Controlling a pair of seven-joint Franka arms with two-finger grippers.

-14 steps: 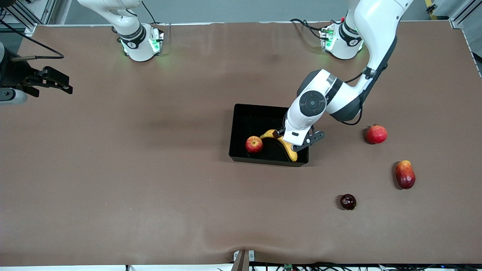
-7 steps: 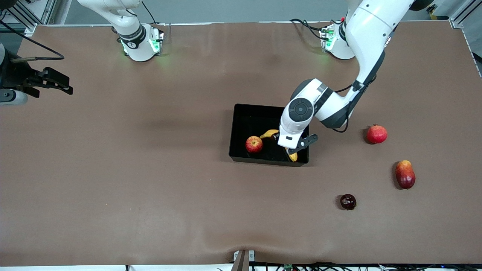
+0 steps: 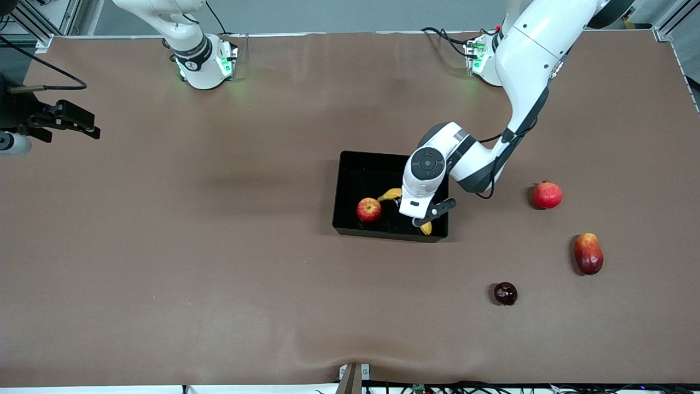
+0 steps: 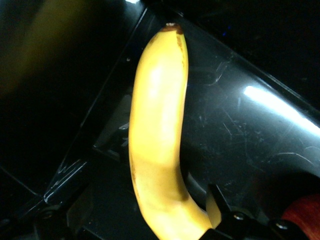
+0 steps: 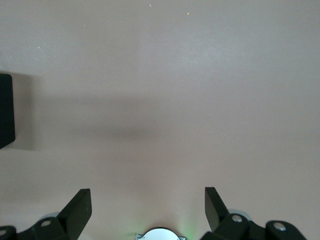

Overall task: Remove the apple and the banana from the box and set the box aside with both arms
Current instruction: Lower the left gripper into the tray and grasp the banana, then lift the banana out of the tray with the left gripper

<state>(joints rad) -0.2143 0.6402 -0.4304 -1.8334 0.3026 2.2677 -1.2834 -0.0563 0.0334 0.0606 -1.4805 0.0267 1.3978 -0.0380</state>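
Note:
The black box (image 3: 343, 186) sits mid-table. The red apple (image 3: 369, 209) with yellow streaks lies in it, toward the right arm's end. My left gripper (image 3: 418, 218) is down inside the box, open around the yellow banana (image 3: 391, 193), whose two ends show past the wrist. In the left wrist view the banana (image 4: 157, 125) lies along the box's glossy floor (image 4: 240, 135), with one fingertip (image 4: 215, 202) against it and the apple (image 4: 302, 220) at the edge. My right gripper (image 3: 71, 123) waits open and empty at the right arm's end of the table, over bare tabletop (image 5: 147, 207).
A red pomegranate (image 3: 547, 195), a red-orange mango-like fruit (image 3: 588, 253) and a small dark red round fruit (image 3: 505, 293) lie on the table toward the left arm's end, outside the box. Brown cloth covers the whole table.
My left gripper has moved lower and deeper into the box, toward the apple. The right gripper has drifted slightly toward its end of the table.

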